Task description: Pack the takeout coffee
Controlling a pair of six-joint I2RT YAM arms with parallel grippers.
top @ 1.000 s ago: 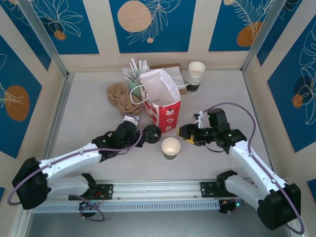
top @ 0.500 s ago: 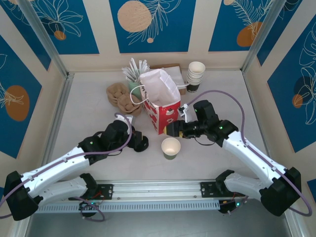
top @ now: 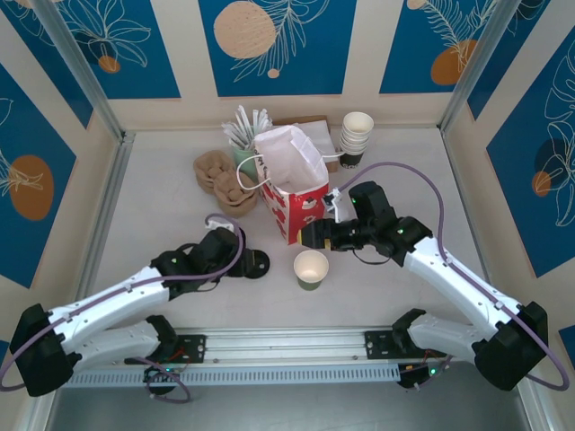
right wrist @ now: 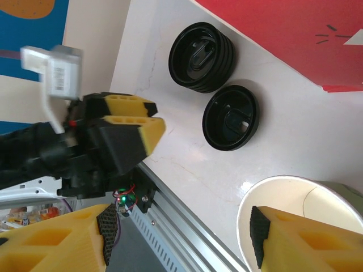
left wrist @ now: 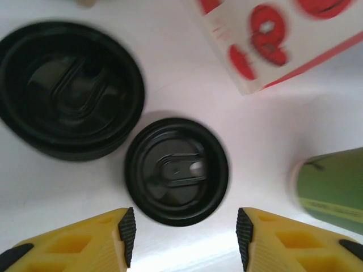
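The takeout coffee cup (top: 312, 268), a small green paper cup, stands upright with no lid on it. It also shows at the right edge of the left wrist view (left wrist: 332, 190) and at the bottom right of the right wrist view (right wrist: 286, 198). A single black lid (left wrist: 176, 171) (right wrist: 231, 117) lies flat on the table beside a low stack of black lids (left wrist: 71, 88) (right wrist: 201, 56). My left gripper (left wrist: 182, 235) (top: 244, 260) is open just short of the single lid, touching nothing. My right gripper (right wrist: 182, 235) (top: 314, 238) hangs open above the cup, one finger over its rim.
A red-and-white paper bag (top: 296, 193) stands open just behind the cup and lids. A stack of white cups (top: 357, 136) is at the back right, brown paper pieces (top: 220, 175) and stick packets (top: 244, 126) at the back left. The metal rail (top: 287, 346) runs along the near edge.
My left gripper drew back down and left from beside the bag and opened; the single lid now lies free. My right gripper moved left to above the cup, still open.
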